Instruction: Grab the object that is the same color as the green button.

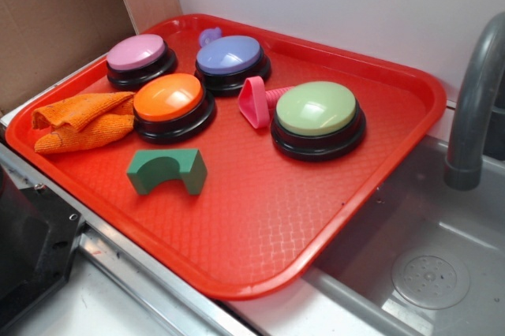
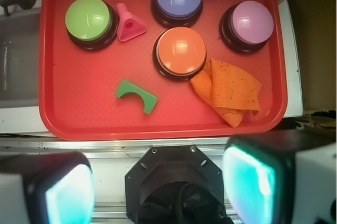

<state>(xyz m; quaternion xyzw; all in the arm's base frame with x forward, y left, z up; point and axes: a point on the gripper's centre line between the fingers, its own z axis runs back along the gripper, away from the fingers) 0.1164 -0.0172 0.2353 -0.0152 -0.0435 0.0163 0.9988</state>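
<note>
A small dark green arch block point(image 1: 167, 171) lies on the red tray point(image 1: 260, 225), near its front, in front of the orange button. In the wrist view the arch block point(image 2: 136, 96) lies with its cutout facing the tray's near edge. The pale green dome button point(image 1: 318, 117) on a black base stands at the tray's right; in the wrist view it point(image 2: 89, 20) is at upper left. My gripper point(image 2: 160, 187) is open and empty, high above and back from the tray's near edge, with its two fingers point(image 2: 250, 179) wide apart. The gripper does not show in the exterior view.
Orange point(image 1: 170, 103), pink point(image 1: 139, 57) and purple point(image 1: 230, 60) dome buttons stand on the tray. A pink funnel-like piece point(image 1: 256, 100) lies beside the green button, a small purple piece point(image 1: 210, 35) behind. An orange cloth point(image 1: 83, 121) lies at left. A sink point(image 1: 430, 273) with a grey faucet point(image 1: 473, 99) is at right.
</note>
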